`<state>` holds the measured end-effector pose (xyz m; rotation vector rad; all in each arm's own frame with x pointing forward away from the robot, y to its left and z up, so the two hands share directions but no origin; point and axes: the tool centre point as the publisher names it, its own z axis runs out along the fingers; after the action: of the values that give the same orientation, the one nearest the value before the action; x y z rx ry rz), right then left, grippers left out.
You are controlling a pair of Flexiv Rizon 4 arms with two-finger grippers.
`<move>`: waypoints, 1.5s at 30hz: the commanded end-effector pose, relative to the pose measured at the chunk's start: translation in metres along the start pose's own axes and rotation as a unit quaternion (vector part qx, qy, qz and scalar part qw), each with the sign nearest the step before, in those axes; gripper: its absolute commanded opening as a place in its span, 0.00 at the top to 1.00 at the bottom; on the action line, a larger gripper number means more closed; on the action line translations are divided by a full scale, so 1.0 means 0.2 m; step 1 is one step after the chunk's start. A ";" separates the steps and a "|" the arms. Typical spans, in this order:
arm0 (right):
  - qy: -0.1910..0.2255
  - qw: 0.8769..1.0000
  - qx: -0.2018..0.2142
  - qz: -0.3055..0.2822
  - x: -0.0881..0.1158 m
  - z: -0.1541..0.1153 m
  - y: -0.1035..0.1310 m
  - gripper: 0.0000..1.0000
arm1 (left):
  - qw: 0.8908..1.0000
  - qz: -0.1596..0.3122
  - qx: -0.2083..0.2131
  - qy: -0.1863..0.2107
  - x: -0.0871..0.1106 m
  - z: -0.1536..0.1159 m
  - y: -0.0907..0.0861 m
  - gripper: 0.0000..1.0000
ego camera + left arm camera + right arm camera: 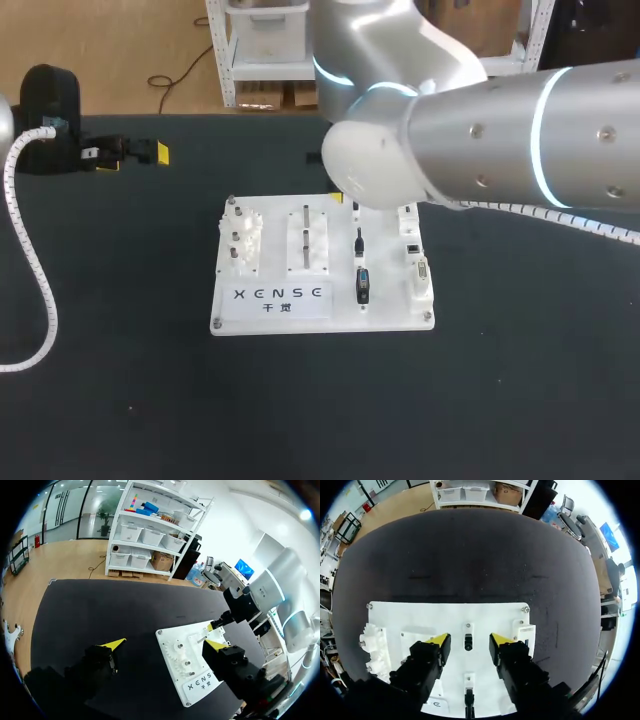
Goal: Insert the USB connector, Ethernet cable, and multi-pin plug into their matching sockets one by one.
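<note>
A white board (385,305) lies mid-table. Down its right half runs a row of small black connectors: a short plug (358,240) and a larger black-and-blue one (363,285). White socket blocks (418,268) line its right edge. My right arm covers the board's far edge in the head view, where only one yellow fingertip (335,198) shows. In the right wrist view my right gripper (469,639) hovers over the board, open. A small black connector (468,641) sits between its fingers, touching neither. My left gripper (164,644) is open and empty, well left of the board (200,685).
White gears and pegs (243,238) stand on the board's left part, with one white plate with upright grey metal pegs in its middle. My left arm's white coiled cable (40,290) trails over the table's left side. Black cloth surrounds the board.
</note>
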<state>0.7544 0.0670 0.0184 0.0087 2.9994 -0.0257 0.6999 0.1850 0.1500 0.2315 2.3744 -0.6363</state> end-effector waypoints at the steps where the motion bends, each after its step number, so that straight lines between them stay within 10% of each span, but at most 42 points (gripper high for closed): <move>1: 0.004 1.000 -0.008 0.003 0.01 0.01 -0.02 0.56 | 1.000 0.000 0.000 0.000 0.00 0.00 0.00 0.00; 24: 0.015 1.000 -0.008 -0.003 0.02 0.02 -0.01 0.78 | 1.000 0.000 0.000 0.000 0.00 0.00 0.00 0.00; 29: 0.011 1.000 -0.006 -0.008 0.02 0.02 -0.01 1.00 | 1.000 0.000 0.000 0.000 0.00 0.00 0.00 0.00; 45: -0.024 0.999 -0.005 -0.020 0.03 -0.07 -0.03 1.00 | 1.000 0.000 0.000 0.000 0.00 0.00 0.00 0.00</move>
<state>0.7548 0.0668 0.0255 -0.0553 2.9828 -0.0247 0.6999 0.1850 0.1500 0.2315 2.3744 -0.6363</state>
